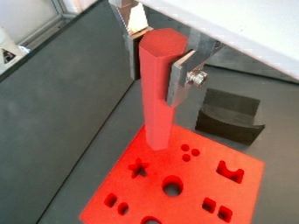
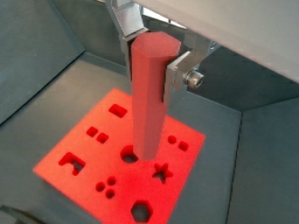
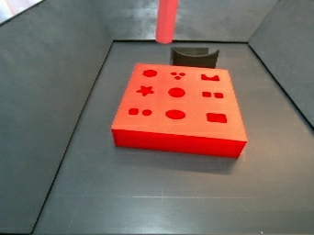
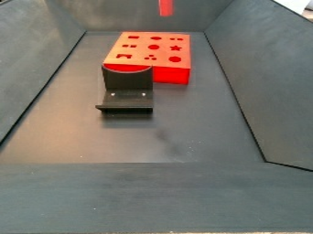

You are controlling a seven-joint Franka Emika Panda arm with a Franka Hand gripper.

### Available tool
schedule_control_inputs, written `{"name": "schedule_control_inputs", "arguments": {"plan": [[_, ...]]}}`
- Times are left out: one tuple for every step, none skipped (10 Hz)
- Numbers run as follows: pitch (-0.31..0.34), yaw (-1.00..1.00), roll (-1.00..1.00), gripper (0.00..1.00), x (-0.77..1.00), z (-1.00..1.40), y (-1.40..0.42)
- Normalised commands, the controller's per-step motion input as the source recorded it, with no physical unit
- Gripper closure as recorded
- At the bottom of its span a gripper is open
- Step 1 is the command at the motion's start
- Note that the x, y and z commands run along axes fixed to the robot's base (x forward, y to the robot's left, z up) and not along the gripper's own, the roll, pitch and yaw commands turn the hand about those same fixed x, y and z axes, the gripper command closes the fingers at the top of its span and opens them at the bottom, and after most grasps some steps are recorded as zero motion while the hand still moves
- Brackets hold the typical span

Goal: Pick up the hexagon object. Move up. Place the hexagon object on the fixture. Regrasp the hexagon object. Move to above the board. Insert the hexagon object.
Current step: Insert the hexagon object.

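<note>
Dark grey walled bin, matte tabletop [image 3: 147, 193]. End effector [image 1: 162, 54] is clamped on the upper end of the hexagon bar [image 1: 158, 96], which hangs vertical, silver fingers [image 1: 183, 74] flat on opposite sides. In both side views only the bar's lower end shows at the top edge [image 3: 168, 20], well above everything.

Board [image 3: 178, 106] lies flat on the tabletop; fixture [image 4: 126, 87] sits just beside it, its notch empty. All board holes look empty.

Judgement: regrasp is done, step in hand is the move to above the board. In a wrist view the bar tip [image 2: 145, 153] lines up near a round hole [image 2: 129, 156], but the hexagon cut-out is the one at the board's edge near the star.

Next: centre over the matching hole, square the flats by wrist rotation, descend slowly. Risk: tip catches the hole's edge if rotation is off.
</note>
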Motion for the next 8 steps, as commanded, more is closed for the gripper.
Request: {"name": "schedule_control_inputs", "arguments": {"plan": [[-0.039, -0.03, -0.42, 1.0, -0.26, -0.37, 0.59], [0.0, -0.19, -0.24, 1.0, -0.47, -0.73, 0.57], [0.0, -0.39, -0.18, 1.0, -0.46, -0.73, 0.4], [0.0, -0.53, -0.09, 1.0, -0.07, -0.23, 0.2], [0.003, -0.6, 0.0, 1.0, 0.0, 0.0, 0.02], [0.0, -0.66, 0.0, 1.0, -0.11, 0.03, 0.03], [-0.107, -0.9, 0.0, 1.0, -0.08, 0.0, 0.0], [-0.187, -0.8, 0.08, 1.0, -0.05, -0.19, 0.13]]}}
